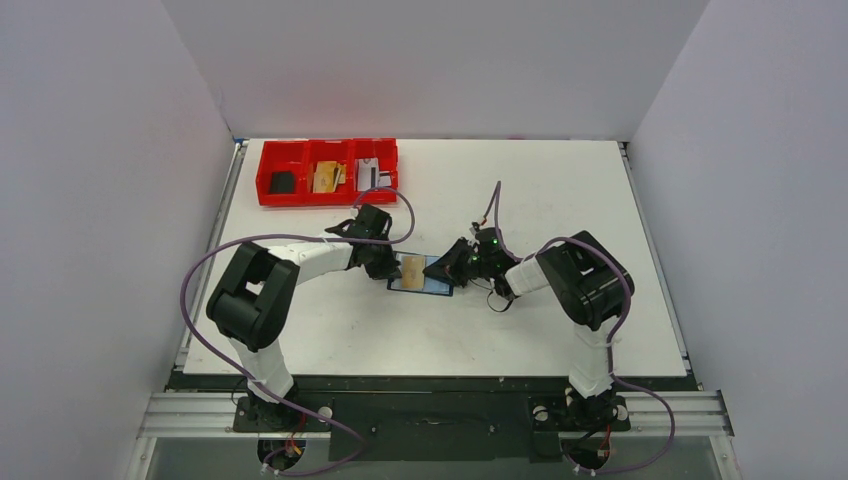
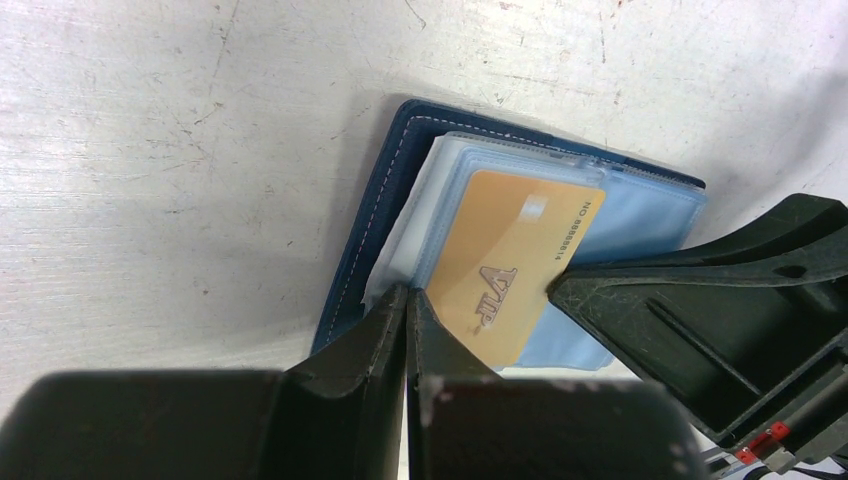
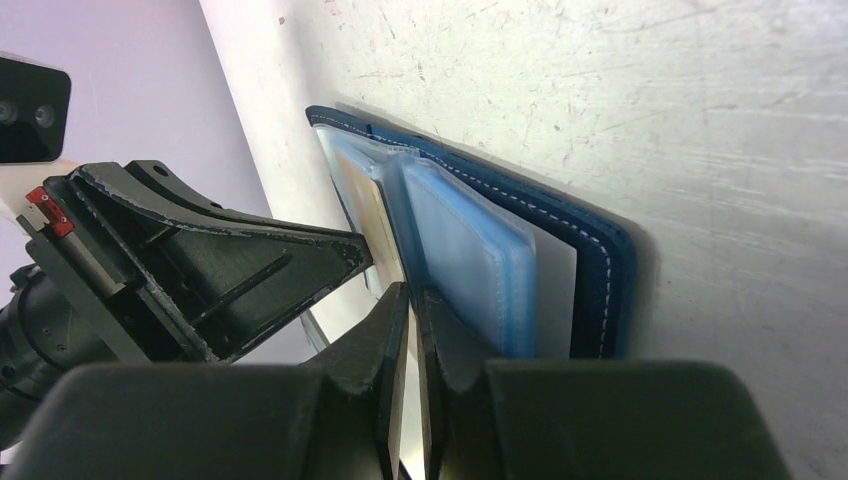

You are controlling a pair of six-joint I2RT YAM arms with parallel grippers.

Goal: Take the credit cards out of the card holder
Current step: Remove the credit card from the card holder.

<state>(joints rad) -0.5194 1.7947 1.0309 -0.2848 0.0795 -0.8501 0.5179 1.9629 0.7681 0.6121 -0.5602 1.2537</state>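
- The left gripper (image 2: pixel 405 298) has its fingers together, with only a thin slit between them. Whether they nip anything cannot be told.
- Its tips are over the inside of the open wallet (image 2: pixel 375 210), just left of the card (image 2: pixel 515 265).
- The tan-gold card lies slanted on the clear sleeves (image 2: pixel 640 215), just ahead and right of those tips.
- The right gripper (image 3: pixel 412 295) comes in from the opposite side and meets the card's other long edge.
- Its fingers are also nearly together. The card's thin edge runs into the slit, so they appear clamped on it.
- Just right of the right fingertips, a stack of blue-grey sleeves covers the wallet's other half.
- The wallet lies flat on the table (image 1: pixel 540 190), between the two grippers.
- Well beyond the left gripper stands a red tray (image 1: pixel 328 200), with one dark flat piece in its left compartment and several cards in each of the other two.
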